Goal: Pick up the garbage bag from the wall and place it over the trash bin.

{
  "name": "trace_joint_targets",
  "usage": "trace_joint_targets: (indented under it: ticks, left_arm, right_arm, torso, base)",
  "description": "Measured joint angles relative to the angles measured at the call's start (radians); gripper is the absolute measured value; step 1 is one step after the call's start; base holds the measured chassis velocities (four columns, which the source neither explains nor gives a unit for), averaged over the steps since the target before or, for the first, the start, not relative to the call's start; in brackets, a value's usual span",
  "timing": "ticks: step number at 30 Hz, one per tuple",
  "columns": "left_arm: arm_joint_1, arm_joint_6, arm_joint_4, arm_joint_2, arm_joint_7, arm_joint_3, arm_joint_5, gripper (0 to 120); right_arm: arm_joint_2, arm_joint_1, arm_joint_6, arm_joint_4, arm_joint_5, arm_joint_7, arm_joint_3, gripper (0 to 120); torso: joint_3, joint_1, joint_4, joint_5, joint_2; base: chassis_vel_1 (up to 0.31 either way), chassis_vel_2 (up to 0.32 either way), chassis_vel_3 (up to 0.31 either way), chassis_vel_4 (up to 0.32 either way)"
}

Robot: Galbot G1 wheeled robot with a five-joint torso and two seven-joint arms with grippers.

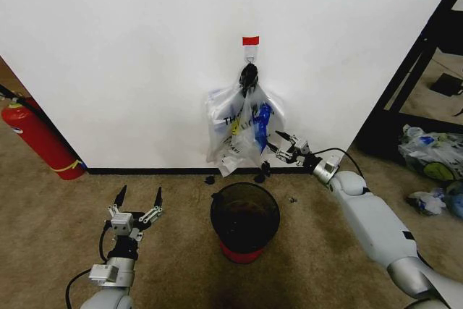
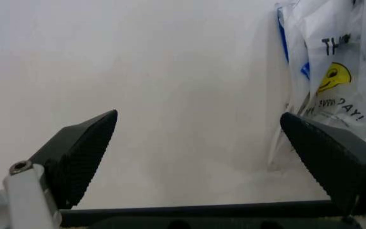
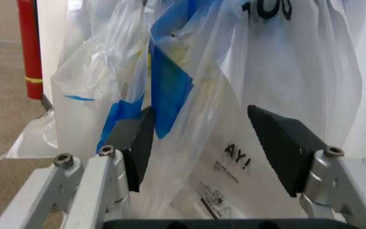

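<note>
The wall (image 1: 145,56) fills most of what I face, plain white with a black skirting strip (image 1: 145,171) along the carpet (image 1: 58,236). A red tape square (image 1: 250,40) sits on it above a hook (image 1: 249,53), and from that hook a bunch of see-through bags hangs under a black knot (image 1: 248,75). The garbage bag (image 1: 246,132) hangs there against the wall, with its blue patches, black lettering and a yellow smiley face (image 2: 333,76). The trash bin (image 1: 244,221), black mesh on a red base, stands on the carpet just below the bags and a little out from the wall. A red fire extinguisher (image 1: 36,139) leans at the far left by the skirting.

My right gripper (image 1: 285,146) is up at the lower right edge of the bag; its jaws are spread, and the plastic (image 3: 208,119) lies between them, not pinched. My left gripper (image 1: 137,199) hovers high over the carpet to the left of the bin, jaws spread wide and holding nothing, pointed at bare wall
</note>
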Motion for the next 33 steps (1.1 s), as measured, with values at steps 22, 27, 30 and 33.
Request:
trace_joint_targets:
  ticks: [22, 27, 30, 33]
  left_arm:
    - [-0.001, -0.005, 0.005, 0.003, -0.002, -0.004, -0.006, 100]
    - [-0.006, -0.005, -0.001, 0.008, -0.002, 0.009, -0.004, 100]
    - [-0.015, -0.003, -0.014, 0.016, -0.001, 0.024, -0.002, 100]
    - [-0.039, 0.001, -0.033, 0.038, 0.003, 0.050, -0.001, 100]
  right_arm:
    - [0.009, 0.008, -0.005, 0.024, 0.068, 0.066, -0.050, 7]
    - [-0.029, -0.039, -0.007, 0.100, 0.125, 0.063, -0.037, 0]
    - [-0.044, -0.061, 0.000, 0.129, 0.158, 0.057, -0.030, 0]
    - [-0.063, -0.091, -0.018, 0.188, 0.253, 0.059, -0.033, 0]
  torso:
    - [0.000, 0.000, 0.0001, -0.0001, 0.000]
    - [0.000, 0.000, -0.0002, 0.0000, 0.000]
    - [0.000, 0.000, 0.0000, 0.0001, 0.000]
    - [0.000, 0.000, 0.0000, 0.0000, 0.000]
  base:
    - [0.000, 0.000, 0.000, 0.000]
    - [0.000, 0.000, 0.000, 0.000]
    - [0.000, 0.000, 0.000, 0.000]
    - [0.000, 0.000, 0.000, 0.000]
